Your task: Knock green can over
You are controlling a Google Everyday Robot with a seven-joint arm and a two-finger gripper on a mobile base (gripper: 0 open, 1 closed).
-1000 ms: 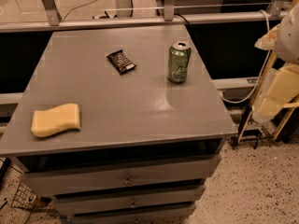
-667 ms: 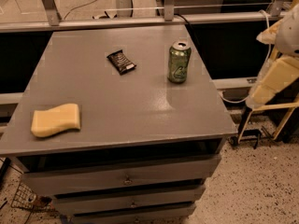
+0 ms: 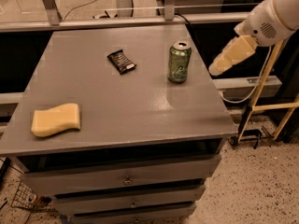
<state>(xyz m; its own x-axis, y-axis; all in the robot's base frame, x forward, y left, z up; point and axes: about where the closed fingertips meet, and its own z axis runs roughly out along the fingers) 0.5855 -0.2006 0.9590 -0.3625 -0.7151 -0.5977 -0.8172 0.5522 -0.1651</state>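
Note:
The green can [image 3: 179, 62] stands upright on the grey table top [image 3: 117, 106], near its right edge, silver top up and pale logo facing me. My gripper [image 3: 219, 68] is a cream-coloured piece at the end of the white arm [image 3: 273, 17], which comes in from the upper right. It hangs in the air just past the table's right edge, to the right of the can and about level with it. It does not touch the can.
A black snack wrapper [image 3: 122, 61] lies left of the can. A yellow sponge [image 3: 56, 120] lies at the front left. Drawers [image 3: 126, 178] sit under the table top. A yellow metal stand [image 3: 261, 104] is on the floor to the right.
The arm has swung back and leftward from the far right, bringing the gripper closer to the can. The can, wrapper and sponge have not moved.

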